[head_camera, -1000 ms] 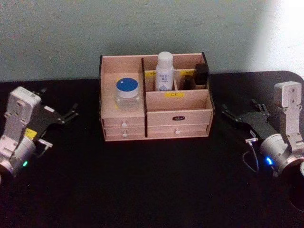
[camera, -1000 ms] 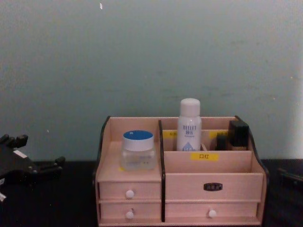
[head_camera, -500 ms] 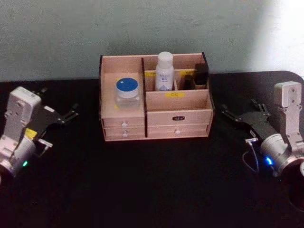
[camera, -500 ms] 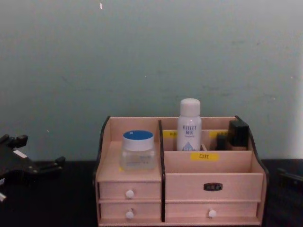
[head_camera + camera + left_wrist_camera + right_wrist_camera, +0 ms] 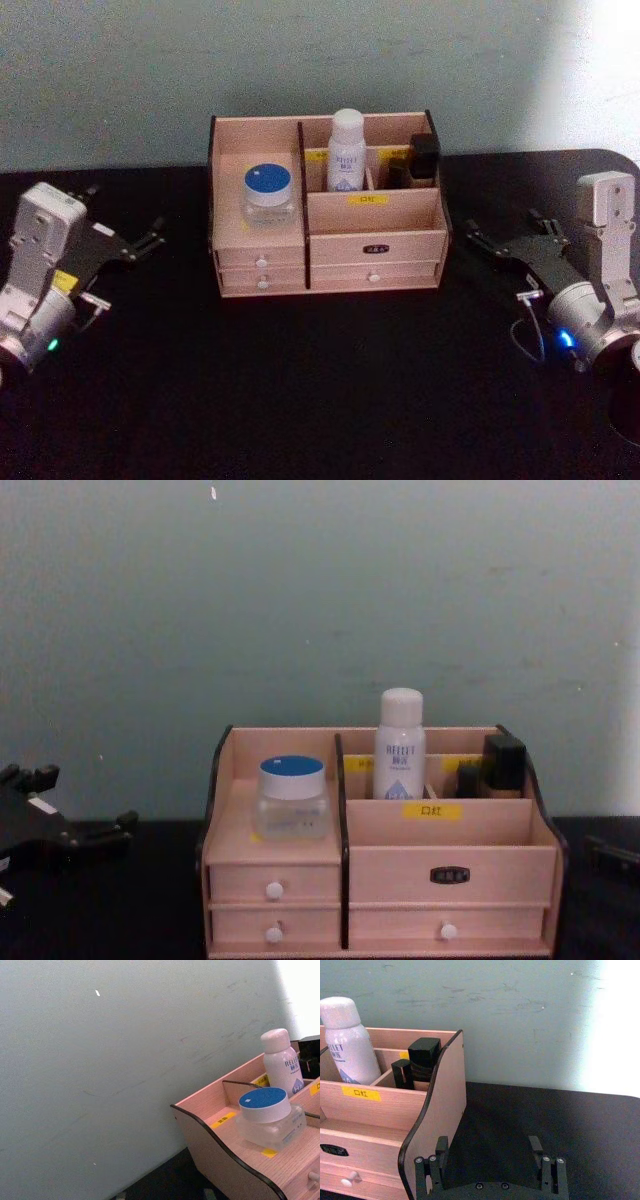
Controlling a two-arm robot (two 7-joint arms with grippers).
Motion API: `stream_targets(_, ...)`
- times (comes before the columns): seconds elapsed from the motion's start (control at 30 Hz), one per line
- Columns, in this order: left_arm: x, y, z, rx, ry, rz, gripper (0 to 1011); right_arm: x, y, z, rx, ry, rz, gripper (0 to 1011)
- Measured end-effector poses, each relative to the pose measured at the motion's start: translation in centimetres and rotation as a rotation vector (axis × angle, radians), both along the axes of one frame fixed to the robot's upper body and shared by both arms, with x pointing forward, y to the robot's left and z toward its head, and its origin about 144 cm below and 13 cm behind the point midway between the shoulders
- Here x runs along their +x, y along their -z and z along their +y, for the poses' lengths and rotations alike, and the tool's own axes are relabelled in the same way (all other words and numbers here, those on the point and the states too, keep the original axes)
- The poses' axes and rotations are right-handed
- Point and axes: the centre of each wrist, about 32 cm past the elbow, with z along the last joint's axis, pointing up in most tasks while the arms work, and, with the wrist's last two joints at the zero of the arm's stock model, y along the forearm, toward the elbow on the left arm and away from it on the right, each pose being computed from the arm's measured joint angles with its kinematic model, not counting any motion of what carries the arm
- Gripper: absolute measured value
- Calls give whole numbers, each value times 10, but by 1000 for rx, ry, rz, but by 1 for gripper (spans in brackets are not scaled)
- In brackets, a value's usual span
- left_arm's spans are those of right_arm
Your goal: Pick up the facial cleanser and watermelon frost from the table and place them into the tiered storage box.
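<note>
From the head view, the facial cleanser [image 5: 346,152] stands upright in a rear compartment of the tiered storage box [image 5: 375,215], and the watermelon frost [image 5: 268,193] sits on the box's left shelf above the drawers, so both appear delivered. The left gripper [image 5: 150,237] waits spread near the bench's left edge, the right gripper [image 5: 478,236] near its right edge.

The right wrist view shows that gripper's fingers [image 5: 441,1148] spread and empty (clear of the box's side).

In the chest view, bottle and jar both rest steady.
</note>
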Motion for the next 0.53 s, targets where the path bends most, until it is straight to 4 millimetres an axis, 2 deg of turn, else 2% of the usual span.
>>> stream_targets(0.53, 0, 0, 0, 0, 0, 0, 1001, 0, 0, 0, 0, 0, 0, 1003)
